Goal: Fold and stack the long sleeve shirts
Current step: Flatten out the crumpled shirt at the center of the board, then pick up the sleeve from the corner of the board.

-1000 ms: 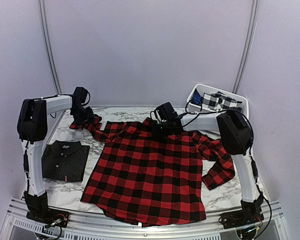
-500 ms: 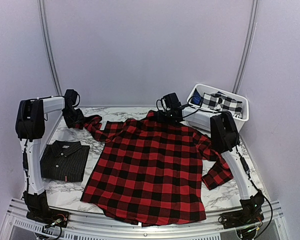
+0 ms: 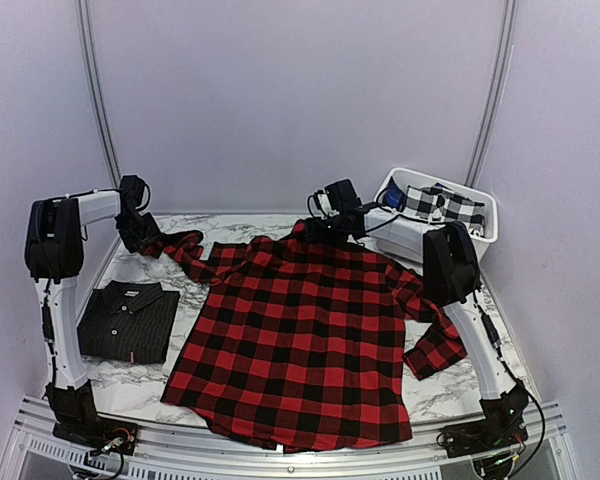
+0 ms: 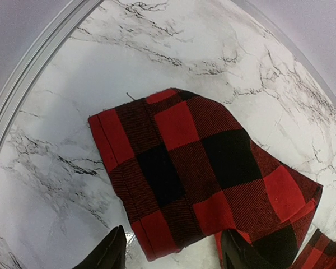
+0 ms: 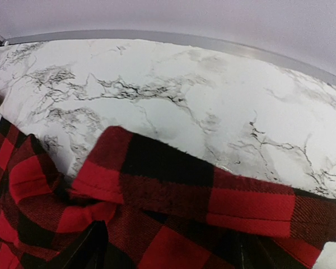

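The red-and-black check long sleeve shirt [image 3: 300, 330] lies spread flat across the middle of the table, collar at the far side. Its left sleeve reaches out to the far left. In the left wrist view the sleeve's cuff [image 4: 185, 162] rests flat on the marble, and my left gripper [image 4: 173, 255] stands open with a fingertip on each side of the cuff's end. My right gripper [image 5: 168, 252] hovers open over the collar [image 5: 179, 185], its fingers apart above the fabric. The black pinstriped shirt [image 3: 130, 320] lies folded at the near left.
A white bin [image 3: 480, 205] holding a black-and-white check cloth sits at the back right, just past the right arm. The shirt's right sleeve [image 3: 435, 345] is bent back near the table's right edge. A curved rail [image 4: 39, 61] borders the table's far-left rim.
The right gripper has opened and let go of the collar, which now lies on the table. The left gripper has drawn back to the left, leaving the sleeve still bent.
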`<state>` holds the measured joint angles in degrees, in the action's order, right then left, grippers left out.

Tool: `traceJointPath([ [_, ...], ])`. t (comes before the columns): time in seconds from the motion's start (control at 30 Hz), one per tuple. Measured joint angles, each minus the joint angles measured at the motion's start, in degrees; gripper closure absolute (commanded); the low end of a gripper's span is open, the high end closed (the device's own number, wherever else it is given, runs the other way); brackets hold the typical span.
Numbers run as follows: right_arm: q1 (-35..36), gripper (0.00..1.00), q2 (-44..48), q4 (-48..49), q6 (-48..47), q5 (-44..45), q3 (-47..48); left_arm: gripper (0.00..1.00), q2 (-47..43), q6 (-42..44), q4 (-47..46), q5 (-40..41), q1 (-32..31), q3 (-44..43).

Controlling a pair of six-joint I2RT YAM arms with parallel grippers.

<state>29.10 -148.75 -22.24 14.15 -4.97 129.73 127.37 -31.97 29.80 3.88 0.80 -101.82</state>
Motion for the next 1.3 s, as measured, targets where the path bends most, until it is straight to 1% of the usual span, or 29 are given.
traceJointPath([
  [0.07,0.5,0.29,2.0,-0.8,-0.6,0.0,-0.6,0.43,0.0,0.0,0.0,-0.2,0.2,0.0],
  [0.17,1.8,0.29,6.8,-1.2,-1.1,0.5,-2.8,0.5,0.2,0.0,-0.5,-0.7,0.3,0.0],
  [0.4,6.0,0.3,19.9,0.2,-1.6,2.1,-12.6,0.75,2.2,0.0,-1.6,-1.7,0.4,-0.3],
  [0.47,7.0,0.3,22.5,1.0,-1.6,2.7,-16.6,0.85,2.8,0.5,-1.7,-2.0,0.4,-0.7],
  [0.6,8.5,0.3,26.8,2.5,-1.1,3.4,-26.8,0.99,3.4,1.0,-2.1,-2.2,0.4,-1.6],
  [0.7,9.6,0.31,29.3,2.8,-0.8,5.1,-34.0,1.0,3.4,1.2,-2.4,-2.3,0.4,-1.6],
  [0.87,10.6,0.31,32.7,4.7,-0.1,6.9,-43.2,1.0,3.0,1.4,-2.8,-2.3,0.4,-1.1],
  [0.97,10.9,0.32,34.4,5.8,0.8,7.5,-47.8,1.0,1.2,1.4,-3.0,-1.8,0.4,0.5],
  [1.1,11.2,0.32,34.5,6.5,1.9,8.8,-51.4,1.0,-3.0,1.4,-3.0,-0.2,1.0,1.2],
  [1.3,11.8,0.33,34.2,7.1,2.6,10.4,-52.0,1.0,-9.4,1.4,-3.5,1.2,4.7,0.6],
])
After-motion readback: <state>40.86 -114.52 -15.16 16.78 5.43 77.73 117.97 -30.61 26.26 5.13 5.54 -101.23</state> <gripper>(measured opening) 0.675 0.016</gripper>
